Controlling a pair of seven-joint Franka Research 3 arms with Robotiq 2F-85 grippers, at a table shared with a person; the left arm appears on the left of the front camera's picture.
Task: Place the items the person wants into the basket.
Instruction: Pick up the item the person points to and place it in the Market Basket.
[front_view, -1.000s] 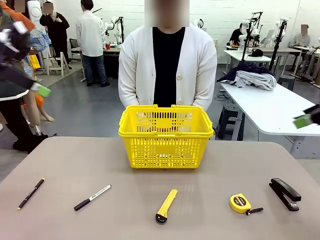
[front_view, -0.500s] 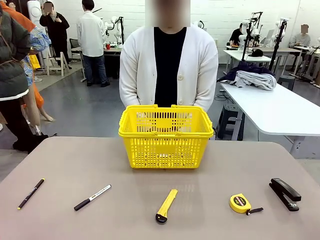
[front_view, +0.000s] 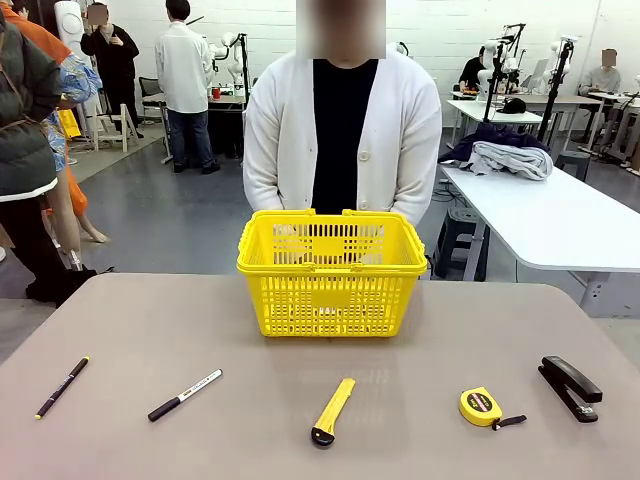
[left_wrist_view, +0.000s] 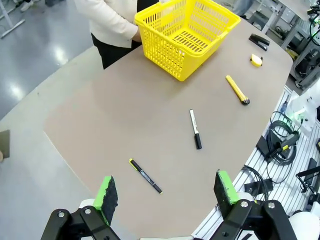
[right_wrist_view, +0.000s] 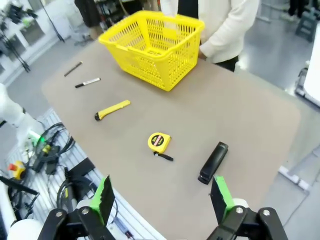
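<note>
The yellow basket (front_view: 332, 272) stands at the table's far middle, in front of the person (front_view: 342, 130) in a white cardigan. Along the near side lie the thin black pen (front_view: 62, 386) at far left, the black-capped marker (front_view: 185, 394) beside it, and the black stapler (front_view: 570, 386) at far right. From high above the table my left gripper (left_wrist_view: 164, 193) is open over the pen (left_wrist_view: 145, 175) and the marker (left_wrist_view: 195, 128). My right gripper (right_wrist_view: 162, 199) is open too, above the stapler (right_wrist_view: 213, 162). The basket (left_wrist_view: 186, 32) (right_wrist_view: 152, 41) lies farther off in both wrist views.
A yellow utility knife (front_view: 332, 410) lies at the near middle and a round yellow tape measure (front_view: 481, 406) to its right. A white table with folded cloth (front_view: 512, 155) stands behind on the right. Other people stand far back on the left.
Blurred arm parts at the left and right picture edges one second ago have left the front view. The person has shifted slightly. Nothing on the table has moved.
</note>
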